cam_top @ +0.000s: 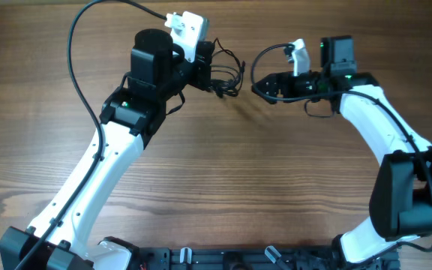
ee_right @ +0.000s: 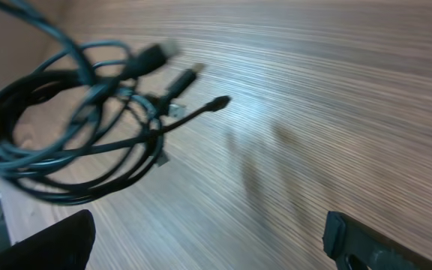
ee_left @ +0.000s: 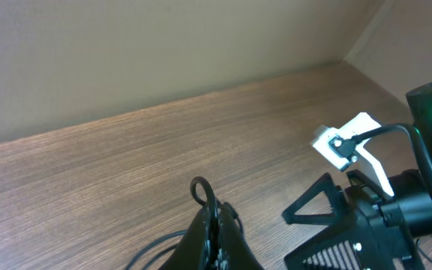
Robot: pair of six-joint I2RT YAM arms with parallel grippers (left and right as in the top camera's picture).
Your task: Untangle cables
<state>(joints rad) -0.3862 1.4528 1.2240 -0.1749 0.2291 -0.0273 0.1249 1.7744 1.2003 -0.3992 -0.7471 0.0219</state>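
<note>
Soft even light; near cables (ee_right: pixel 147 112) blur, casting faint shadows.

**Plain wood, plain wall**

The table (cam_top: pixel 223 165) is brown wood-grain laminate. Its streaks run left to right in the overhead view, with a darker, knotty patch towards the near left corner. Along the near edge runs a black rail (cam_top: pixel 223 259) carrying small fittings (too small to make out). Behind the far edge stands a flat beige wall (ee_left: pixel 126 52), which meets a paler panel (ee_left: pixel 396 30) at the right. Soft grey shadows (ee_right: pixel 257 161) lie on the wood in the right wrist view.
</note>
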